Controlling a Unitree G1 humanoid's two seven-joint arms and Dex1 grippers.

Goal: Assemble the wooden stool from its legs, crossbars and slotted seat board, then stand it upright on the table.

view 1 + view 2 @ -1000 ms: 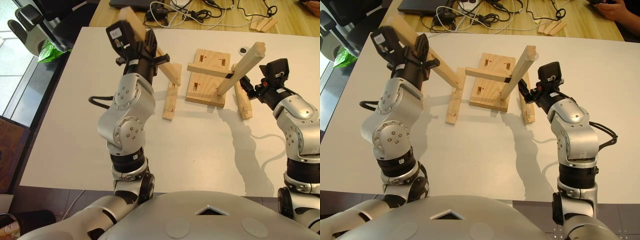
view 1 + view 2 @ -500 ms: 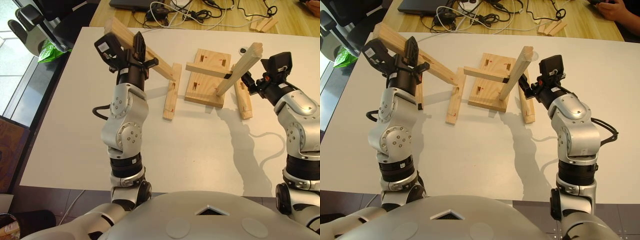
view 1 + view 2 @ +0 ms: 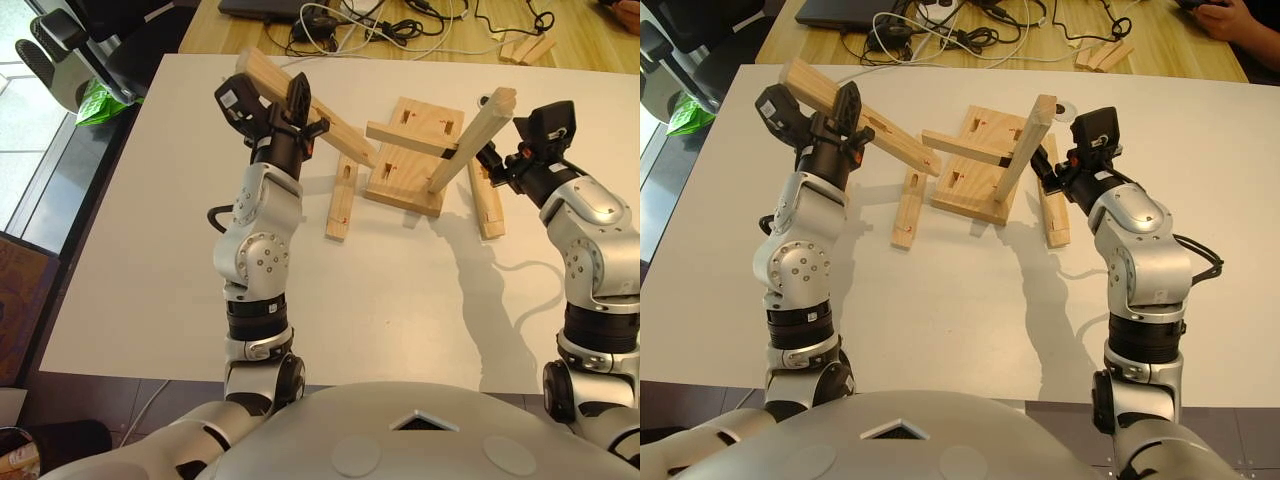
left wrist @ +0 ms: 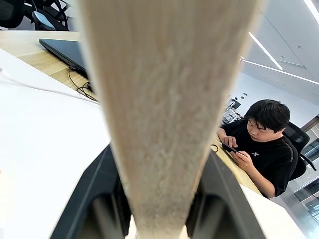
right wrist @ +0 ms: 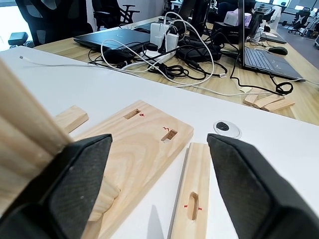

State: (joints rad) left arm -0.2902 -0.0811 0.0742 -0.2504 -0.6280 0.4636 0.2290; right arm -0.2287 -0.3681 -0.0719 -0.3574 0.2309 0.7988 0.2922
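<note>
Left fingers [image 3: 845, 125] clamp a slanting leg [image 3: 890, 143], its far end over a loose leg [image 3: 908, 205] on the white counter [image 3: 970, 300]. Right fingers [image 3: 1040, 168] are spread, one touching the upright leg [image 3: 1025, 135], which carries a crossbar [image 3: 960, 145] and stands in the seat board [image 3: 975, 190] just beyond them.

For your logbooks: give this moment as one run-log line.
left end effector: shut on raised pale wooden leg | right end effector: open beside tilted wooden leg-and-crossbar on slotted wooden seat board
</note>
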